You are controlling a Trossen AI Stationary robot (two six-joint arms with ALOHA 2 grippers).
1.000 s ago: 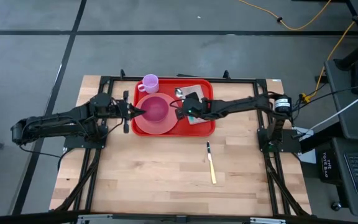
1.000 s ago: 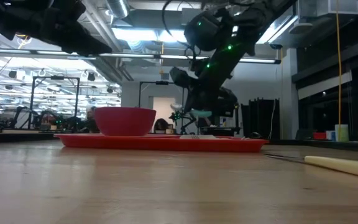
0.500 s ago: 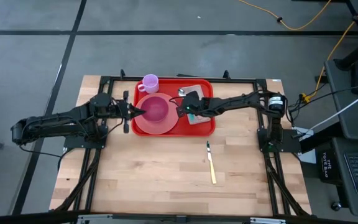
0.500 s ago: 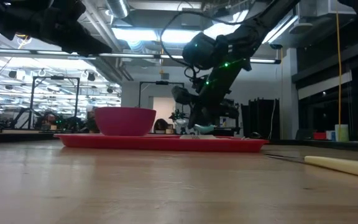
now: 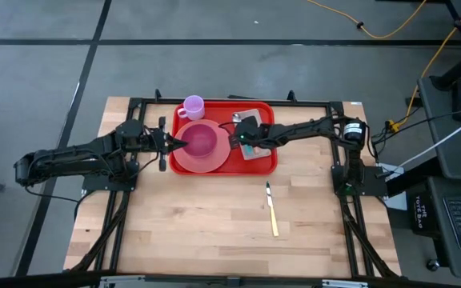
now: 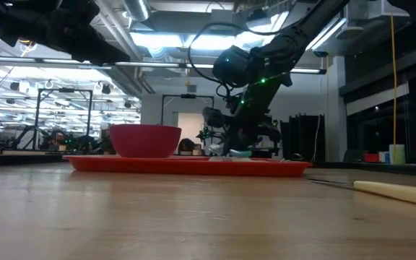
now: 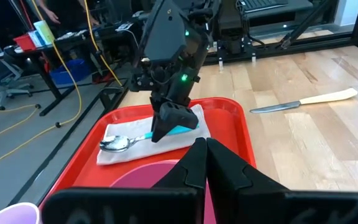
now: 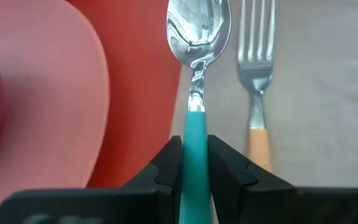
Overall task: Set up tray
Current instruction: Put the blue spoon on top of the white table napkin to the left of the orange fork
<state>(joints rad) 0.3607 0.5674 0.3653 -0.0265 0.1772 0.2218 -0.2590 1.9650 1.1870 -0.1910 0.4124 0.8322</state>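
The red tray (image 5: 269, 164) holds a pink plate (image 5: 184, 162) with a pink bowl (image 5: 201, 141) on it. Beside the plate lies a grey napkin (image 5: 256, 150). A fork (image 8: 257, 93) with an orange handle lies on the napkin (image 8: 328, 93). My right gripper (image 5: 243, 138) is over the napkin's plate-side edge, shut on a teal-handled spoon (image 7: 135, 140). The spoon's bowl (image 5: 237, 118) points toward the table's far edge. My left gripper (image 5: 181, 144) hangs shut above the plate's left rim, touching nothing. A pink cup (image 5: 192, 106) stands just inside the tray's far left corner. My right gripper pinches the spoon's teal handle (image 8: 194, 146) between its two fingers. The fingers slant down from the table's right, and the handle runs forward out of them. The spoon lies nearly level, its bowl (image 7: 118, 144) low at the napkin's edge; whether it touches, I cannot tell.
A knife (image 5: 271, 210) with a pale handle lies on the bare wood near the table's middle, to the near side of the tray. Black frame rails (image 5: 134, 104) run around the table's edges.
My right gripper has come down toward the napkin with the spoon, shifting a little toward the far edge of the tray. It has stayed shut on the handle. The spoon now sits much lower over the tray than before.
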